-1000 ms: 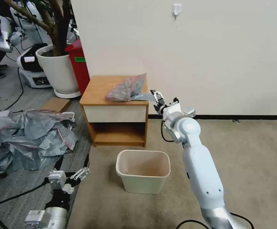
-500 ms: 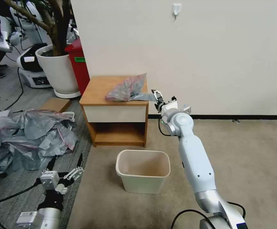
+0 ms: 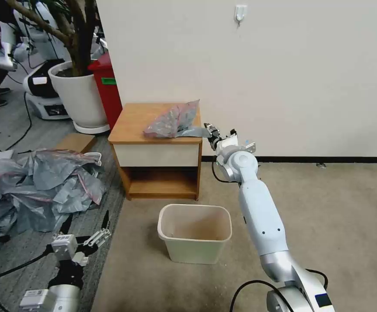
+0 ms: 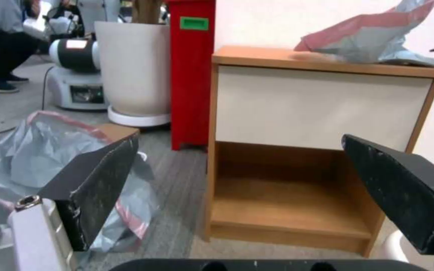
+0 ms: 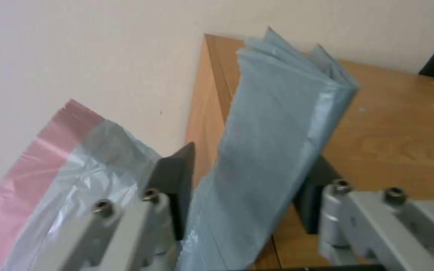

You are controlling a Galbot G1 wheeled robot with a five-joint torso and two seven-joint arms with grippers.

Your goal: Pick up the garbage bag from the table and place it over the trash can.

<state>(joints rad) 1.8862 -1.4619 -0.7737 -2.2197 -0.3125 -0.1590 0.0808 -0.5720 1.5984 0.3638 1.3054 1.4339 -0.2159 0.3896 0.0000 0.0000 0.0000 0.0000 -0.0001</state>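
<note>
The garbage bag lies crumpled on the table, grey with a pink-red rim, and its flat folded end sticks out over the table's right edge. My right gripper is at that edge, closing. In the right wrist view the folded strip runs between the two dark fingers. The trash can stands on the carpet in front of the table, nothing in it. Down at the left over the floor, my left gripper hangs open, facing the table and the bag.
A heap of grey bags covers the floor at the left. A red bin and a big white plant pot stand behind the table's left side, a cardboard sheet beside them. The wall is right behind the table.
My right gripper has moved left and closer to the table, bringing the bag's folded end between its fingers. The left gripper has drifted left.
</note>
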